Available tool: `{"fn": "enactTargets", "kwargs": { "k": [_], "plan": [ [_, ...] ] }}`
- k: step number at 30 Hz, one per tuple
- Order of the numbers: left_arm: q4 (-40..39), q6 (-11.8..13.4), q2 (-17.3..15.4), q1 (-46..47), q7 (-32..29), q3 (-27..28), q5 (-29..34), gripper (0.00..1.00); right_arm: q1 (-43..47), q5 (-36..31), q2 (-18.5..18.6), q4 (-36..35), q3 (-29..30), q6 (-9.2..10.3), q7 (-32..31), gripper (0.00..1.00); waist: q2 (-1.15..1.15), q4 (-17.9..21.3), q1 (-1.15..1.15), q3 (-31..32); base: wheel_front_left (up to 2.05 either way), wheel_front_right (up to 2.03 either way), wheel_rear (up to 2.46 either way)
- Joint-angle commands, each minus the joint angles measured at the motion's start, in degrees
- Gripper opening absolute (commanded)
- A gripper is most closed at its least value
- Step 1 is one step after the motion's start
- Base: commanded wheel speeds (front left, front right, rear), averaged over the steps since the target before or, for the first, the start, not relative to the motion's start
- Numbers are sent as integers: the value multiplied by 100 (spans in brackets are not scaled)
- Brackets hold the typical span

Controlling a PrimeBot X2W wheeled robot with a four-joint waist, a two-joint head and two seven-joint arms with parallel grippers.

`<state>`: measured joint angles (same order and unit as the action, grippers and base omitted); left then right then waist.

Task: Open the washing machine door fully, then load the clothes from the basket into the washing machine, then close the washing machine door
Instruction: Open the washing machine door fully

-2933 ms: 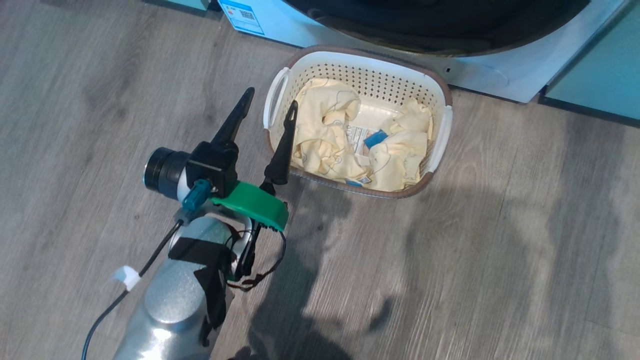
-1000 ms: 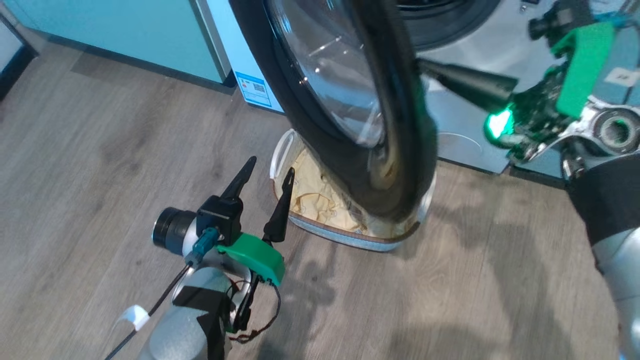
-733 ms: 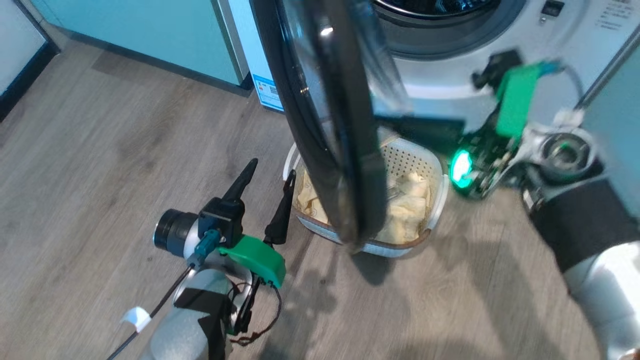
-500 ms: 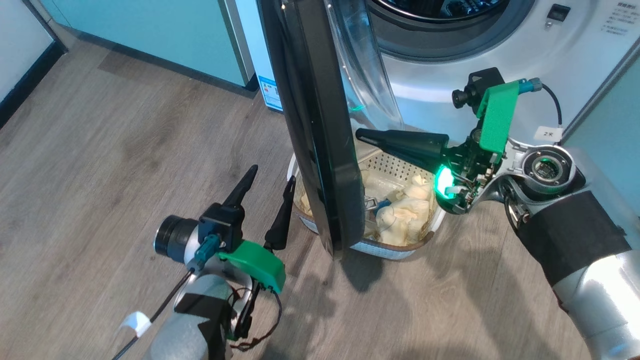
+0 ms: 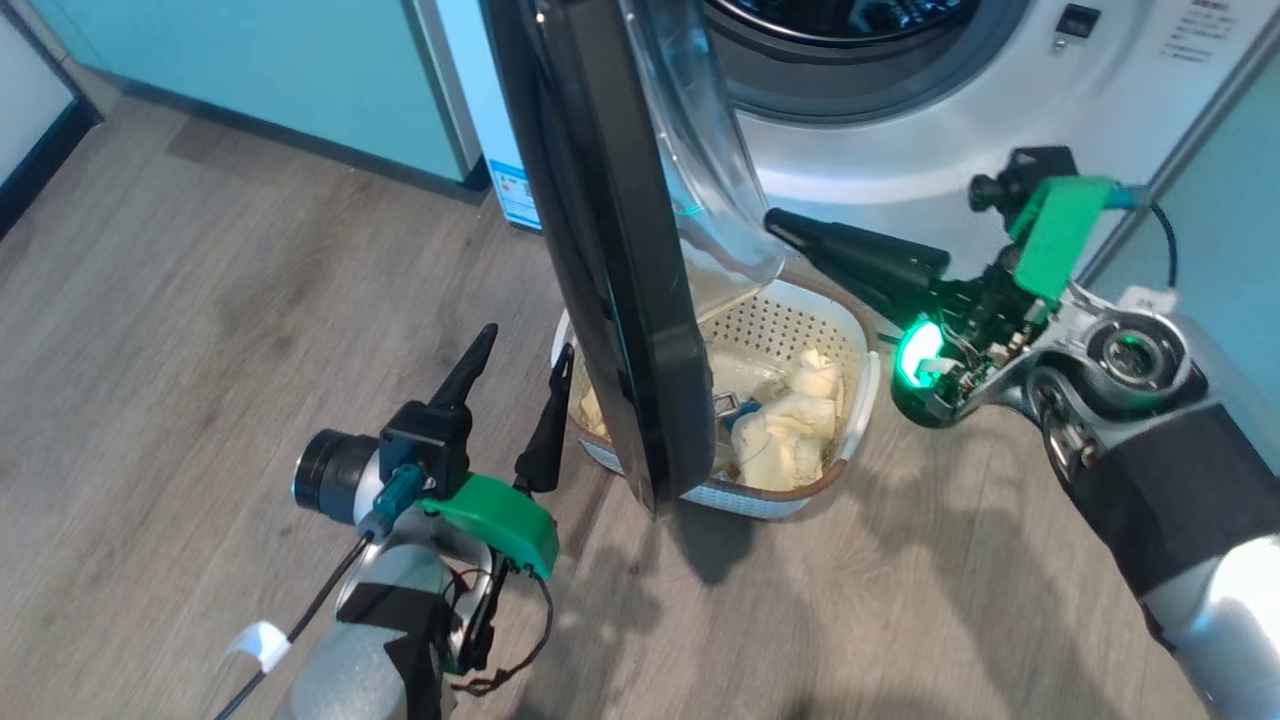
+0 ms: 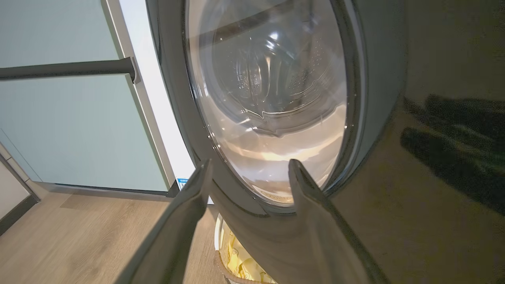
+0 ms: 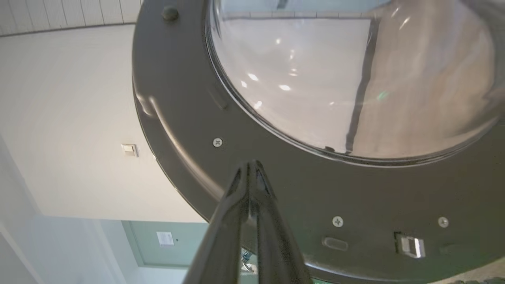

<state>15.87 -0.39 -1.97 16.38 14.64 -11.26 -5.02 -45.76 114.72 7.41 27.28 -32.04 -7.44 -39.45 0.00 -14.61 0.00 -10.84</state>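
Note:
The washing machine door [image 5: 630,300] stands edge-on, swung out from the white washing machine [image 5: 900,170] and hanging over the basket [image 5: 868,350]. Pale yellow clothes [image 5: 790,420] lie in the basket, partly hidden by the door. My right gripper [image 5: 775,220] is shut and empty. Its tip points at the door's inner side, next to the domed glass [image 7: 347,79] and at the dark inner rim [image 7: 300,197]; I cannot tell if it touches. My left gripper [image 5: 525,345] is open and empty, just left of the basket. It faces the door's outer face [image 6: 268,98].
Pale green cabinets [image 5: 250,70] stand left of the machine, and another [image 5: 1220,220] stands to its right. Wood floor [image 5: 200,300] spreads in front. The open drum mouth [image 5: 850,40] shows at the top. Yellow cloth [image 6: 240,262] peeks out under the door in the left wrist view.
The head camera has moved. The door has swung from slanted to edge-on, with the shut right gripper on its inner side. The left arm has kept its pose.

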Motion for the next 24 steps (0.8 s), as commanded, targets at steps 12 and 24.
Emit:
{"fn": "enactTargets", "kwargs": {
  "k": [12, 24],
  "plan": [
    [-112, -67, -100, 156, 36, 394, 65, 100, 651, -231, 500, -1082, 653, -5, 1872, 91, 0, 231, 0, 2, 0, 0, 0],
    [-12, -159, -215, 49, 36, 650, 48, 100, 1798, -2070, 981, -1569, 1137, -5, 4116, 100, 0, 564, 0, 159, 0, 0, 0]
  ]
}}
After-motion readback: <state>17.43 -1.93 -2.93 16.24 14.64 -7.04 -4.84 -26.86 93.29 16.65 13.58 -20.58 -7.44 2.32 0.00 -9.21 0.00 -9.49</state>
